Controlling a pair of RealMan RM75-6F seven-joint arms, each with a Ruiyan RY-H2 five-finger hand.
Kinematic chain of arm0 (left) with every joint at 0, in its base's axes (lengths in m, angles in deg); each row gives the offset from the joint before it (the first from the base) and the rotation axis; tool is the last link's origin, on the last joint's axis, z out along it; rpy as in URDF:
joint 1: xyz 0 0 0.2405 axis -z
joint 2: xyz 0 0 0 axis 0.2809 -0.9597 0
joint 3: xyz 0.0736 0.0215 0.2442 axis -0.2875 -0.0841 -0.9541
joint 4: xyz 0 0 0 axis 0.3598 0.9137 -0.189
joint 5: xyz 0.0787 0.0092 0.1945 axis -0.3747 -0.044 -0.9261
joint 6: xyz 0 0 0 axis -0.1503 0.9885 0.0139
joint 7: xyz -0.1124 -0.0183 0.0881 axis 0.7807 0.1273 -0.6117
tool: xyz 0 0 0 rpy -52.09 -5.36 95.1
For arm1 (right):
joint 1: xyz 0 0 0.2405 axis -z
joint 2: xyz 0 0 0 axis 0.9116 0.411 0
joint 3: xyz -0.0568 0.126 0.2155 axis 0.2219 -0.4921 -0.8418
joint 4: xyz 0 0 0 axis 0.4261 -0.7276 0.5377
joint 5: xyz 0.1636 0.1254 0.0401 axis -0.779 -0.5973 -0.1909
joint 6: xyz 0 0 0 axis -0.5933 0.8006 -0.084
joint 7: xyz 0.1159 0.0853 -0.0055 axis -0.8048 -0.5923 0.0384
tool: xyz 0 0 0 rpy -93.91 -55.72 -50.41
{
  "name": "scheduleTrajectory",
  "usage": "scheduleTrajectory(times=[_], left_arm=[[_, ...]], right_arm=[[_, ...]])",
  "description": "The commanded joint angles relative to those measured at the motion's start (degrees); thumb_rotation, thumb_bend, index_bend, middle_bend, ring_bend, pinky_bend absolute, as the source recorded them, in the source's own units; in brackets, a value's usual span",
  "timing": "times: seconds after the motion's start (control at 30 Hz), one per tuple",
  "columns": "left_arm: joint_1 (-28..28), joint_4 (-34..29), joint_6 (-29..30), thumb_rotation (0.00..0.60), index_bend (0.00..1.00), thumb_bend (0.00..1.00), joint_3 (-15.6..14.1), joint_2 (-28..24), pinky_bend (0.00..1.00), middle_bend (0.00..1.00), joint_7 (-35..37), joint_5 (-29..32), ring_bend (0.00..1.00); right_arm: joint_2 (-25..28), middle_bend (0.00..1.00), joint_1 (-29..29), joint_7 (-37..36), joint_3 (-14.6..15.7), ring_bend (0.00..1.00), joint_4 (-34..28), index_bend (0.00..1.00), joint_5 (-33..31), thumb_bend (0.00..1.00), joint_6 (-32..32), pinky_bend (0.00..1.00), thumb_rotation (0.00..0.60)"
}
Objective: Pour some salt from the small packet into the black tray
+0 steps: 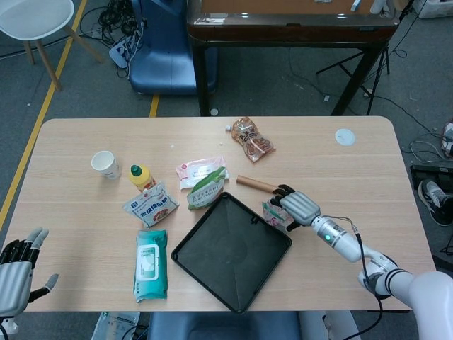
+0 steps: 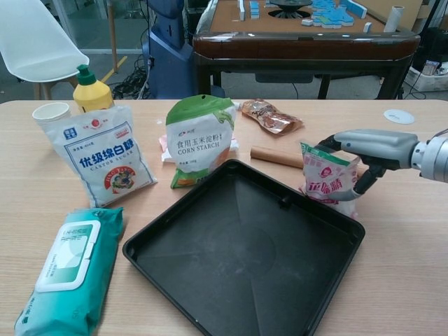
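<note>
The small pink-and-white salt packet (image 1: 273, 213) (image 2: 326, 183) stands upright on the table, right against the black tray's (image 1: 233, 255) (image 2: 238, 266) right edge. My right hand (image 1: 297, 207) (image 2: 365, 148) wraps around it from the right, with fingers behind its top and the thumb pressed on its front side. The tray holds nothing. In the head view my left hand (image 1: 15, 275) hangs off the table's front left corner, fingers apart and holding nothing; the chest view does not show it.
A wooden stick (image 2: 276, 155) lies just behind the salt packet. A corn starch bag (image 2: 199, 140), a sugar bag (image 2: 105, 161), a yellow bottle (image 2: 91, 91) and a paper cup (image 2: 50, 112) stand left of the tray. Wet wipes (image 2: 66, 266) lie front left.
</note>
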Motion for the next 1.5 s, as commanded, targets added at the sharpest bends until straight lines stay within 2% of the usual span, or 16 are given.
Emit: scheduleTrajectory(times=[0.03, 0.17, 0.3, 0.43, 0.57, 0.77, 1.03, 1.3, 1.5], left_arm=[[0.01, 0.01, -0.02, 0.600, 0.10, 0.20, 0.01, 0.01, 0.09, 0.11, 0.00, -0.03, 0.16], [0.03, 0.01, -0.17, 0.600, 0.10, 0.20, 0.03, 0.03, 0.09, 0.11, -0.02, 0.06, 0.16], [0.07, -0.02, -0.27, 0.600, 0.10, 0.20, 0.07, 0.01, 0.09, 0.11, -0.03, 0.12, 0.16], [0.15, 0.14, -0.50, 0.600, 0.10, 0.20, 0.07, 0.04, 0.09, 0.11, 0.12, 0.18, 0.16], [0.55, 0.55, -1.19, 0.600, 0.10, 0.20, 0.17, 0.30, 0.09, 0.11, 0.49, 0.25, 0.16], [1.21, 1.44, -2.12, 0.600, 0.10, 0.20, 0.26, 0.63, 0.09, 0.11, 1.48, 0.09, 0.16], [1.34, 3.00, -2.56, 0.600, 0.10, 0.20, 0.16, 0.86, 0.09, 0.11, 3.49, 0.32, 0.16], [1.22, 4.98, -2.79, 0.600, 0.10, 0.20, 0.10, 0.97, 0.09, 0.11, 6.06, 0.83, 0.16], [1.10, 6.33, -2.82, 0.600, 0.10, 0.20, 0.13, 0.98, 0.09, 0.11, 7.78, 1.16, 0.16]], right_arm=[[-0.24, 0.40, 0.02, -1.25, 0.36, 0.22, 0.87, 0.40, -0.30, 0.34, -0.67, 0.07, 0.600], [0.22, 0.44, 0.88, -2.62, 0.65, 0.30, 1.47, 0.45, -0.97, 0.36, -2.04, 0.15, 0.600], [1.63, 0.44, 3.44, -2.81, 0.41, 0.32, -0.19, 0.46, -2.42, 0.37, -5.30, 0.17, 0.600], [4.50, 0.44, 7.35, -0.59, 0.11, 0.32, -4.70, 0.46, -4.47, 0.37, -9.38, 0.18, 0.600], [7.61, 0.44, 11.86, 4.68, 0.31, 0.32, -10.99, 0.46, -6.44, 0.37, -13.26, 0.18, 0.600], [9.40, 0.42, 17.17, 11.51, 1.10, 0.33, -18.59, 0.46, -8.36, 0.37, -16.97, 0.18, 0.600], [7.67, 0.40, 21.44, 17.29, 0.73, 0.32, -23.09, 0.46, -10.36, 0.37, -19.33, 0.18, 0.600], [4.62, 0.38, 22.80, 17.81, 0.66, 0.30, -23.02, 0.45, -10.67, 0.37, -18.19, 0.18, 0.600], [4.31, 0.31, 23.29, 19.00, 0.50, 0.23, -23.71, 0.30, -10.36, 0.37, -17.94, 0.17, 0.600]])
